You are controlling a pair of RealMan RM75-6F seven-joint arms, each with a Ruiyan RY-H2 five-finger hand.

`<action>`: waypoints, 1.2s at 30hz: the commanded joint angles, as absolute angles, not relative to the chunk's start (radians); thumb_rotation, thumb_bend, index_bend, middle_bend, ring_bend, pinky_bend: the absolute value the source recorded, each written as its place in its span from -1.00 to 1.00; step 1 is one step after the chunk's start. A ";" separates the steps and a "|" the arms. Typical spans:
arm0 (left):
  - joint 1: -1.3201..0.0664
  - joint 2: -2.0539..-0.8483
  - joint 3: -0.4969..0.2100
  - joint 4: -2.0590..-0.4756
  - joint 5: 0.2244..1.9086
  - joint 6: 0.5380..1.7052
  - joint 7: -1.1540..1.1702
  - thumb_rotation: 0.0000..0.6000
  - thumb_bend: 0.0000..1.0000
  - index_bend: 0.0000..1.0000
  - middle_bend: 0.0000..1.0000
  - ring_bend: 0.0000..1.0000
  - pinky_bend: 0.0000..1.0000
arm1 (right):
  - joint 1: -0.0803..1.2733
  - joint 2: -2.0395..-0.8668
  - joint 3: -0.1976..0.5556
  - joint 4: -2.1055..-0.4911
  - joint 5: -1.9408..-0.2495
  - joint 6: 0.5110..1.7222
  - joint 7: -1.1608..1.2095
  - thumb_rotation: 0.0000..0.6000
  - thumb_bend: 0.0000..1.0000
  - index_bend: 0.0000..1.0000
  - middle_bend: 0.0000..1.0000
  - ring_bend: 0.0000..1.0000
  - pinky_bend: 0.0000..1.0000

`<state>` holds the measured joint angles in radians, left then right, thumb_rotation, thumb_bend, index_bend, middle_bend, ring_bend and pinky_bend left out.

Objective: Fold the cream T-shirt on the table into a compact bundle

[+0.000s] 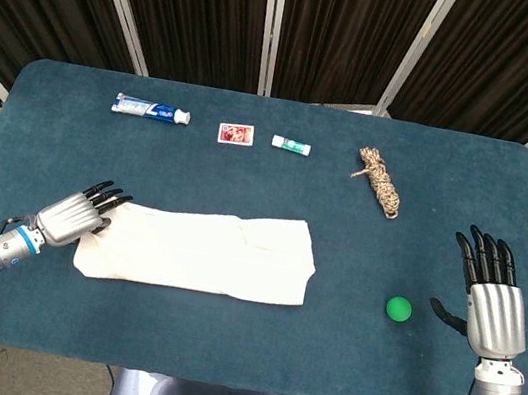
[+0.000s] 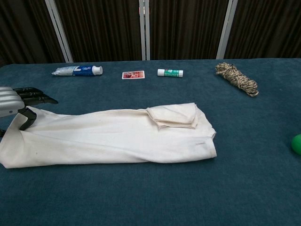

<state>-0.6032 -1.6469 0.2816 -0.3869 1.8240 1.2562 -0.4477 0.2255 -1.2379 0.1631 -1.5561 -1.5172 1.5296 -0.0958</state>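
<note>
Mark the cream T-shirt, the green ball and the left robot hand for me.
cream T-shirt [image 1: 196, 251], head view, middle of the folded cloth.
green ball [image 1: 398, 308], head view, centre of the ball.
left robot hand [image 1: 71, 217], head view, silver back of the hand.

Table [image 1: 218, 352] covering: dark teal-blue. T-shirt [image 1: 199, 253]: plain cream. Ball [image 1: 398, 308]: green. Rope bundle [image 1: 379, 180]: mottled tan and brown. Toothpaste tube [image 1: 150, 110]: blue and white. Card [image 1: 234, 133]: red and white. Both hands [image 1: 71, 216] [image 1: 493, 302]: silver backs, black fingers [image 1: 483, 254].
</note>
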 commanded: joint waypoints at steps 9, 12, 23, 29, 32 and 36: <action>-0.547 -1.603 0.285 -0.349 1.806 1.254 -0.469 1.00 0.23 0.66 -1.00 -1.00 -1.00 | 0.226 -1.238 0.163 -1.556 -1.519 1.527 -0.096 1.00 -1.00 -0.93 -1.00 -1.00 -1.00; -0.531 -1.591 0.283 -0.335 1.800 1.253 -0.476 1.00 0.23 0.66 -1.00 -1.00 -1.00 | 0.226 -1.238 0.163 -1.558 -1.520 1.529 -0.096 1.00 -1.00 -0.93 -1.00 -1.00 -1.00; -0.465 -1.561 0.282 -0.266 1.777 1.212 -0.489 1.00 0.23 0.66 -1.00 -1.00 -1.00 | 0.224 -1.235 0.163 -1.563 -1.522 1.530 -0.095 1.00 -1.00 -0.93 -1.00 -1.00 -1.00; -0.442 -1.561 0.275 -0.233 1.767 1.186 -0.493 1.00 0.23 0.66 -1.00 -1.00 -1.00 | 0.223 -1.233 0.164 -1.567 -1.524 1.534 -0.092 1.00 -1.00 -0.93 -1.00 -1.00 -1.00; -0.438 -1.563 0.266 -0.223 1.759 1.186 -0.498 1.00 0.23 0.66 -1.00 -1.00 -1.00 | 0.221 -1.230 0.165 -1.571 -1.525 1.536 -0.089 1.00 -1.00 -0.93 -1.00 -1.00 -1.00; -0.473 -1.582 0.232 -0.260 1.749 1.289 -0.513 1.00 0.24 0.66 -1.00 -1.00 -1.00 | 0.221 -1.226 0.167 -1.573 -1.523 1.535 -0.081 1.00 -1.00 -0.93 -1.00 -1.00 -1.00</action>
<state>-0.4490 -1.5696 0.2535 -0.2345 1.7552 1.2241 -0.5048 0.2212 -1.2265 0.1664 -1.5733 -1.5230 1.5350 -0.0811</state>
